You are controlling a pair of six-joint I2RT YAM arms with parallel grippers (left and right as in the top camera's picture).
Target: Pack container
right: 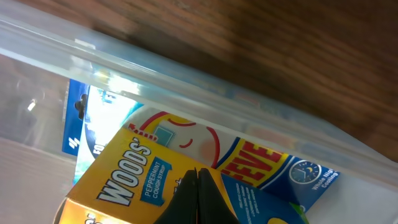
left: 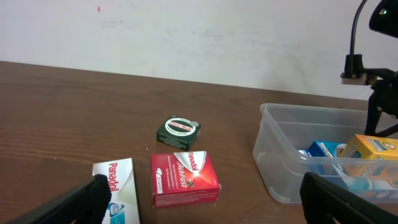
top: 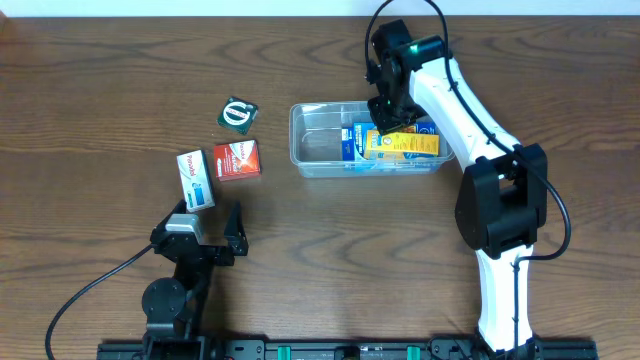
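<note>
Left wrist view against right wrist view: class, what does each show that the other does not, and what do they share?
Only the left wrist view: a red Panadol box, a white-and-blue Panadol box and a dark green square packet. Only the right wrist view: the lettering WOODS' PEPPERMINT COUGH SYRUP on the yellow cardboard box. Both: the clear plastic rectangular container, that yellow box inside it, and the brown wooden table.

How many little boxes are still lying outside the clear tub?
3: a green box, a red box beside it, and a white box left of the red one.
</note>
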